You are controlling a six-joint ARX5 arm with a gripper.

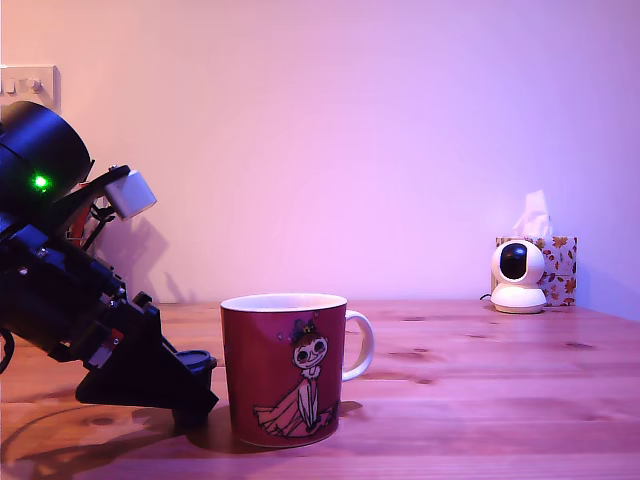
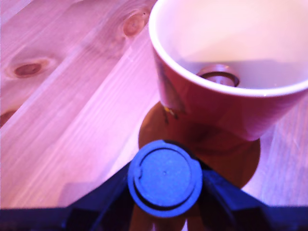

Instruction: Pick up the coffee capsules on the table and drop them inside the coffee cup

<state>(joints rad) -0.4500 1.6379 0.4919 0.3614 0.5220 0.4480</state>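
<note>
The dark red coffee cup (image 1: 285,370) with the cartoon girl stands upright on the pine table (image 1: 480,400). My gripper (image 1: 192,385) is low on the table just to the exterior view's left of the cup, close to its wall. In the wrist view the gripper (image 2: 164,195) is shut on a coffee capsule (image 2: 164,177), whose round flat top faces the camera between the two dark fingers. That capsule (image 1: 196,359) shows dark at the gripper's tip, near the tabletop. A second capsule (image 2: 219,75) lies inside the cup (image 2: 226,103) on its white bottom.
A small white camera (image 1: 518,275) and a floral tissue box (image 1: 556,268) stand at the table's back right in the exterior view. A wall switch (image 1: 28,85) is at the upper left. Dark knots (image 2: 28,70) mark the wood (image 2: 72,110) beside the cup.
</note>
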